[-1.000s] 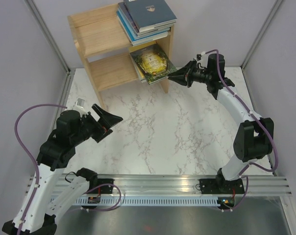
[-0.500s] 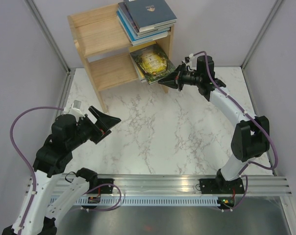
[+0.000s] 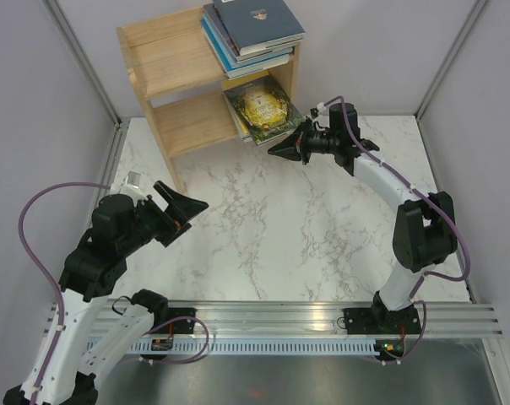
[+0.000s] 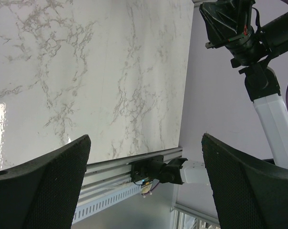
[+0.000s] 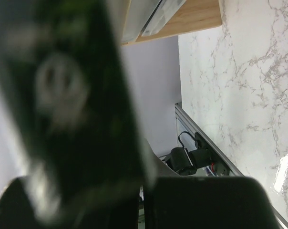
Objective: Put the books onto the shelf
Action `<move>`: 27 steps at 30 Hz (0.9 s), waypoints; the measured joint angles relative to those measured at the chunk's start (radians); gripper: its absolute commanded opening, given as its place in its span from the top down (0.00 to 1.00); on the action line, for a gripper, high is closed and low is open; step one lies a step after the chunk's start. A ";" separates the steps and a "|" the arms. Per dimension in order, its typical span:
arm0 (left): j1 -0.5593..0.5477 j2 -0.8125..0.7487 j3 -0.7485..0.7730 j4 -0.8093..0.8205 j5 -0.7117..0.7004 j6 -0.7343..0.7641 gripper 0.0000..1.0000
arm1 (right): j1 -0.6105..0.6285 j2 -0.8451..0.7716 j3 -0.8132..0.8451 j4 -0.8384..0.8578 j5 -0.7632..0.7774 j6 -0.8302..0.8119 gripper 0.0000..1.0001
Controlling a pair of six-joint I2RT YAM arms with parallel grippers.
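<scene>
Marble table [image 3: 263,219] showed no loose books from overhead: a stack [image 3: 251,34] sat on top of the shelf [image 3: 166,63], and the black-and-gold book [image 3: 263,110] lay on the lower tier, tilted and sticking out past the front edge. Over the last second the right gripper [image 3: 276,151] had swung in from the shelf's right side and pinched fully together on nothing, tips just below that book's overhanging corner. That looked like a closed-finger nudge to seat it, probably the last step. Left gripper [image 3: 186,202] hadn't moved, fingers spread wide over the table's left, empty.
</scene>
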 measured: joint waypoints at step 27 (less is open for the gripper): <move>0.000 0.121 0.006 0.000 -0.026 0.046 0.00 | 0.087 0.224 0.301 -0.001 0.075 0.070 1.00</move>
